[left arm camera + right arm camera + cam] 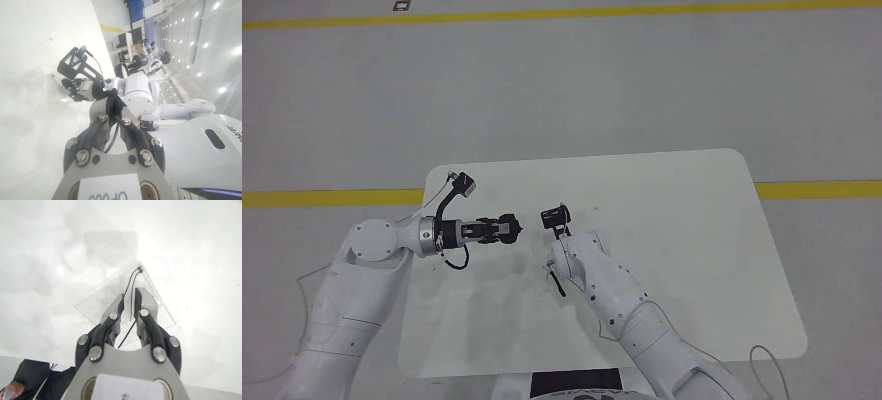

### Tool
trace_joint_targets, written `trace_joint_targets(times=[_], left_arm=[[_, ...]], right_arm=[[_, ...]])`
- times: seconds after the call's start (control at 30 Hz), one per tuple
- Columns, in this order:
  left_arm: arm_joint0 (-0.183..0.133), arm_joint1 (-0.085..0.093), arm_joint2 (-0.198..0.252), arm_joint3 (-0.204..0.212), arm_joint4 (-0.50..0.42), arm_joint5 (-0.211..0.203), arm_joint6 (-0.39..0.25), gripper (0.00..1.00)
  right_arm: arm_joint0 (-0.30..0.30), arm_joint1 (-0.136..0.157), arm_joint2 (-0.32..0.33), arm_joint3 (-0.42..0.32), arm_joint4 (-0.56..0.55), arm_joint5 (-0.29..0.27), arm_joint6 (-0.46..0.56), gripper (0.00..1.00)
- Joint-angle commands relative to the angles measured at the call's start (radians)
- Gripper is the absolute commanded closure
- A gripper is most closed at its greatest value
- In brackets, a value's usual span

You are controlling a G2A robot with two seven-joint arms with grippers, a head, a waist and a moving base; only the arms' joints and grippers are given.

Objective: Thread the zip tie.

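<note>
In the top view, your left gripper [512, 228] sits left of centre above the white table [692, 250], and the right gripper [557, 281] points down just below centre. In the left wrist view, the left gripper [113, 98] is clenched on a black zip tie [117, 126], whose strap bows back between the fingers. In the right wrist view, the right gripper [129, 298] is spread over two loose zip ties [140, 270] in a clear tray [164, 313]; closing here could pinch both straps or scrape the tray.
</note>
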Motion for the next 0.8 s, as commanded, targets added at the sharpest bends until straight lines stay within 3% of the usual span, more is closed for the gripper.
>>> trace_joint_targets(times=[0.0, 0.13, 0.77], left_arm=[[0.000, 0.000, 0.000, 0.000, 0.000, 0.000, 0.000, 1.00], [0.000, 0.000, 0.000, 0.000, 0.000, 0.000, 0.000, 1.00], [0.000, 0.000, 0.000, 0.000, 0.000, 0.000, 0.000, 1.00]], right_arm=[[0.001, 0.000, 0.000, 0.002, 0.000, 0.003, -0.002, 0.87], [0.002, 0.001, 0.000, 0.000, 0.000, 0.006, -0.006, 0.91], [0.006, 0.000, -0.002, 0.015, 0.000, 0.009, -0.011, 0.91]])
